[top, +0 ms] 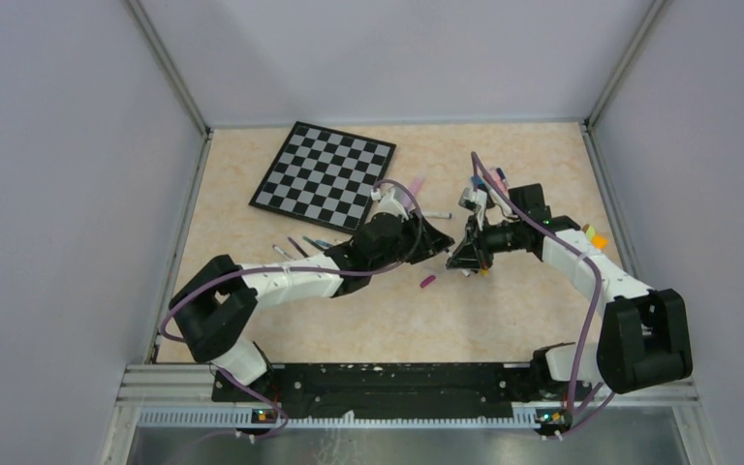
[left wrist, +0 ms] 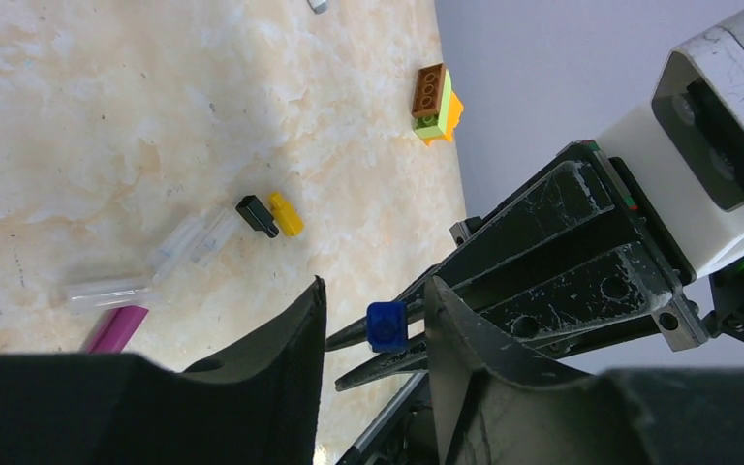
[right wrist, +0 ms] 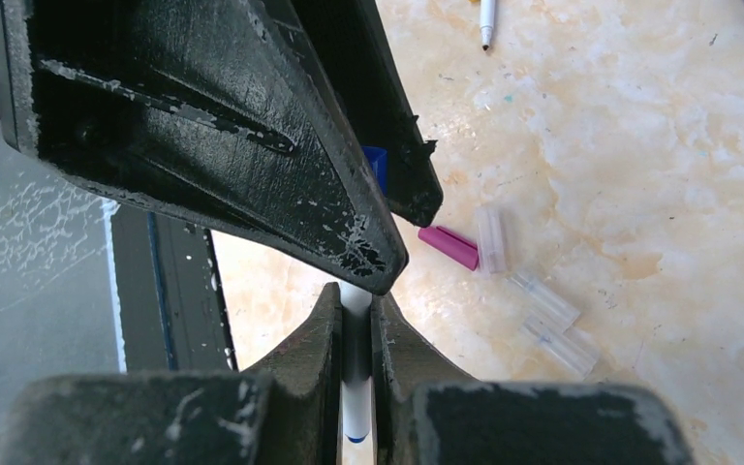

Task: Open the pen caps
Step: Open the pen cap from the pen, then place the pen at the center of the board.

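Note:
My right gripper (right wrist: 356, 293) is shut on a white pen (right wrist: 356, 407) and holds it above the table. The pen's blue cap (left wrist: 386, 325) points at my left gripper (left wrist: 378, 283). The left gripper is open, and the cap sits in the gap between its two fingers with space on both sides. The cap shows as a blue sliver (right wrist: 377, 165) in the right wrist view. In the top view the left gripper (top: 438, 238) and right gripper (top: 465, 257) meet tip to tip at mid table. A pink cap (right wrist: 449, 246), a black cap (left wrist: 257, 215) and a yellow cap (left wrist: 286, 214) lie loose below.
The chessboard (top: 325, 176) lies at the back left. Several pens (top: 295, 247) lie near its front corner. Clear caps (right wrist: 542, 300) lie beside the pink cap. An orange, green and brown block (left wrist: 434, 105) sits by the right wall. More pens (top: 494, 179) lie behind the right gripper.

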